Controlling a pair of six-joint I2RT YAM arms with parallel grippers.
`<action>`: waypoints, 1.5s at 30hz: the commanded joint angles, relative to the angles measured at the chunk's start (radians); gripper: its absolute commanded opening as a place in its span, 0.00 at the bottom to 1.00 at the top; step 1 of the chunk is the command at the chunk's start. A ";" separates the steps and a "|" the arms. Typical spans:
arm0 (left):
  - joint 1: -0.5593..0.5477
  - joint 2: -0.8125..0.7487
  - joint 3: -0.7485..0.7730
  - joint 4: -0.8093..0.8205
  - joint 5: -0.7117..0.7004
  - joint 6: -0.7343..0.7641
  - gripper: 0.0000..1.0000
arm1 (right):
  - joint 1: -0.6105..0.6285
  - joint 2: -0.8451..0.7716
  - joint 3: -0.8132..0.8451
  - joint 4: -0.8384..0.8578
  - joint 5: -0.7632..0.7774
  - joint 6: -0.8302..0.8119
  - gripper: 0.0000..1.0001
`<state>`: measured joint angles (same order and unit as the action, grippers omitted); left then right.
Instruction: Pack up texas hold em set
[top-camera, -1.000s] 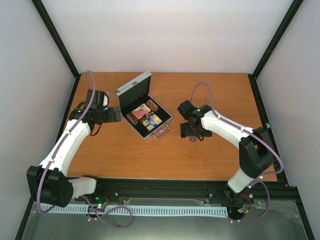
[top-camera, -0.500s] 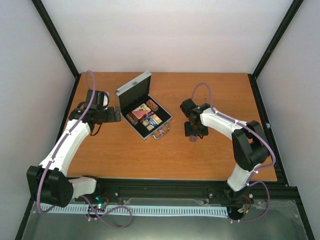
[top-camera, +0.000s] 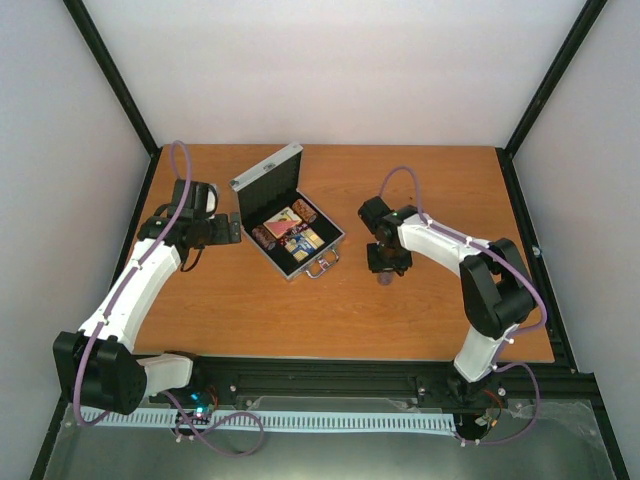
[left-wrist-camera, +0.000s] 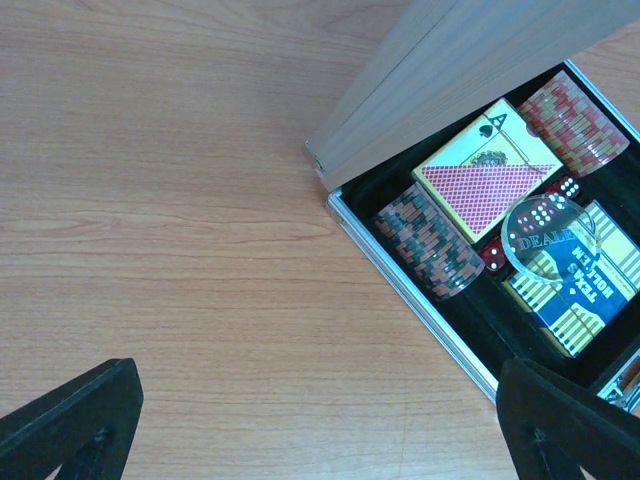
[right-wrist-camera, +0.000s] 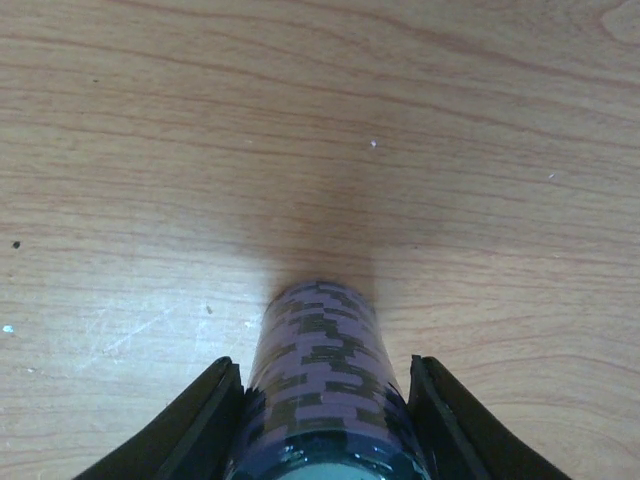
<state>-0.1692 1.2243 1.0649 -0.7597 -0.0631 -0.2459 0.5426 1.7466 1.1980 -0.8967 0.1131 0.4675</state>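
Drawn together since a second ago, the right fingers (right-wrist-camera: 212, 425) clamp a purple chip stack (right-wrist-camera: 320, 380) on the surface (right-wrist-camera: 400, 120) right of the open silver case (top-camera: 268, 178), where a clear disc (left-wrist-camera: 545, 235) reads "DEALER" over a blue-yellow "TEXAS HOLD'EM" deck (left-wrist-camera: 600, 290), left fingers (left-wrist-camera: 70, 420) spread empty beside it.

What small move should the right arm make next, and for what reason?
Probably finish closing, then lift. The right fingers flank the purple-and-black poker chip stack closely; firm contact cannot be told. It rests on the wooden table, outside the open silver aluminium case.
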 joint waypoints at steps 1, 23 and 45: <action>0.005 -0.009 0.020 0.006 -0.014 0.009 1.00 | -0.007 -0.068 0.053 -0.030 -0.034 0.008 0.07; 0.005 -0.018 0.044 -0.011 -0.018 -0.015 1.00 | 0.238 0.020 0.195 0.542 -0.249 0.037 0.03; 0.005 0.004 0.077 -0.058 -0.036 0.006 1.00 | 0.307 0.254 0.311 0.740 -0.205 -0.038 0.03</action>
<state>-0.1692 1.2240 1.0878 -0.7971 -0.0879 -0.2535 0.8307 1.9907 1.4414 -0.2565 -0.0978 0.4511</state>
